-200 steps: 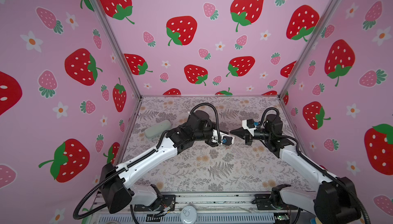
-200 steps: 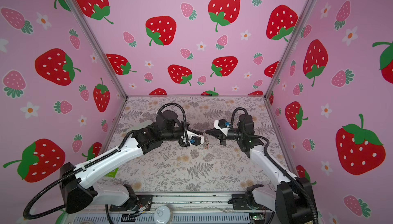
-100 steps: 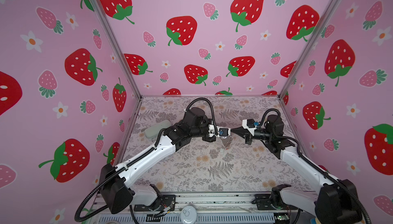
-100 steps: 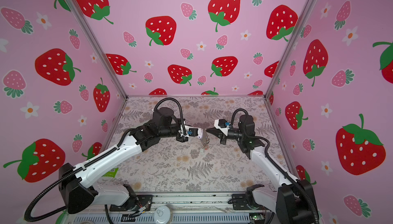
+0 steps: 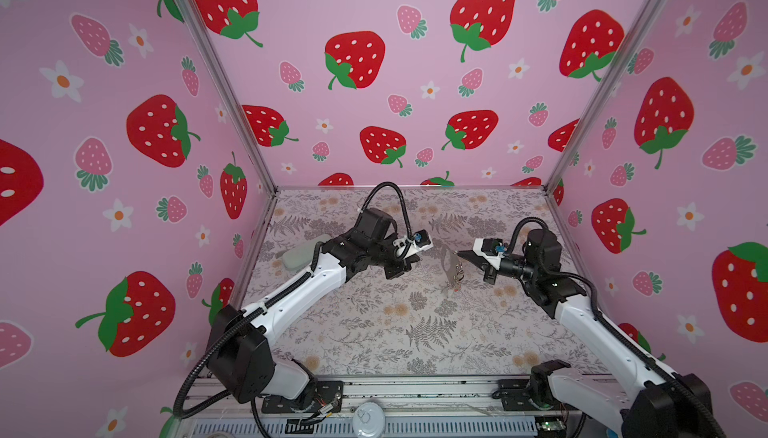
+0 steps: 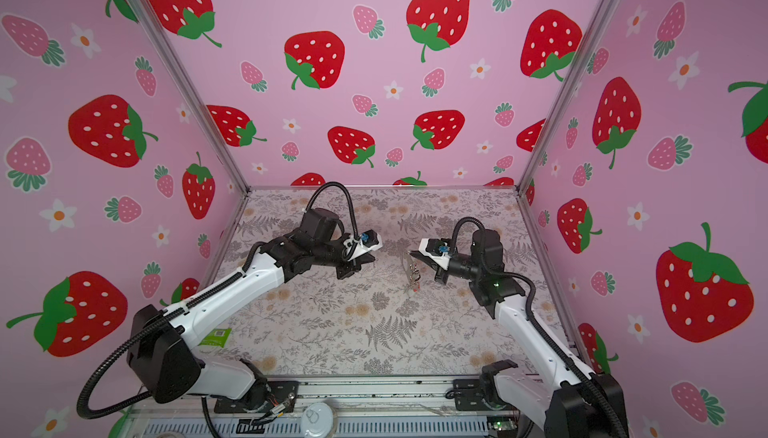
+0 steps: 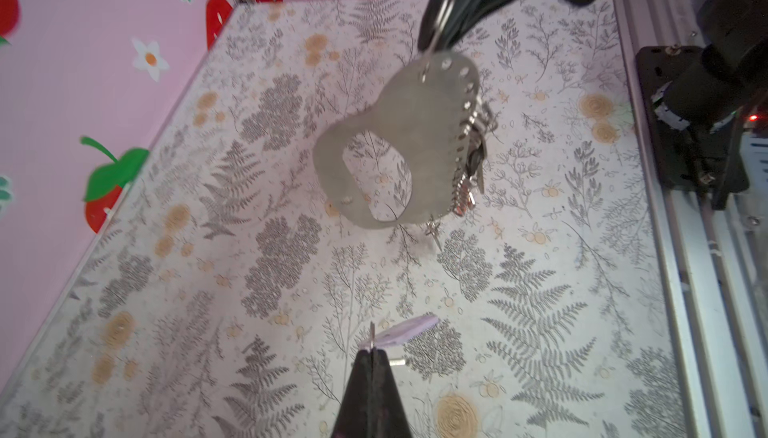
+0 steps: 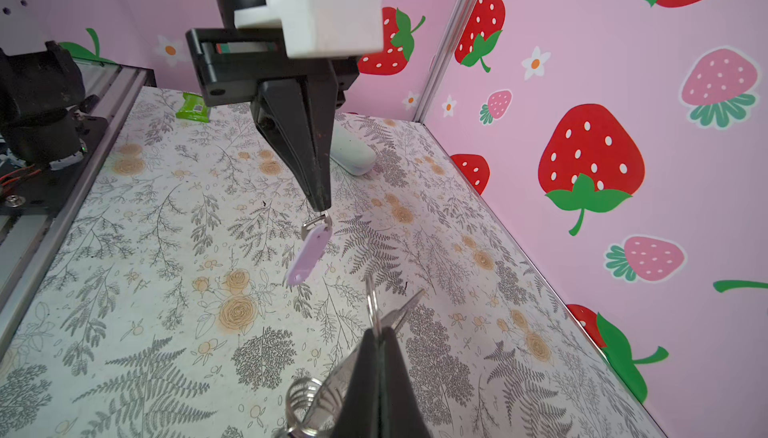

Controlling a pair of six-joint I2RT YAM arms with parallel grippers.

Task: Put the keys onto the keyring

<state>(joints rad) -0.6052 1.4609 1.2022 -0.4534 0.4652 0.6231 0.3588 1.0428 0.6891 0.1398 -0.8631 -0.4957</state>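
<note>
While both arms hang above the table [image 5: 415,332], I see my left pincer [image 8: 319,206] clamped on the small ring of the lilac key [image 8: 309,255], which dangles below it. My right pincer [image 8: 379,334] is pinched on the keyring [image 8: 371,303]. Its strap [image 7: 424,103] hangs down with other keys [image 7: 469,165] bunched alongside. The pincers are near each other, not touching. The case [image 5: 299,253] lies by the left wall.

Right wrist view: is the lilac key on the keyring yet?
No, the lilac key hangs from the shut left gripper, clear of the keyring pinched in the right gripper.
</note>
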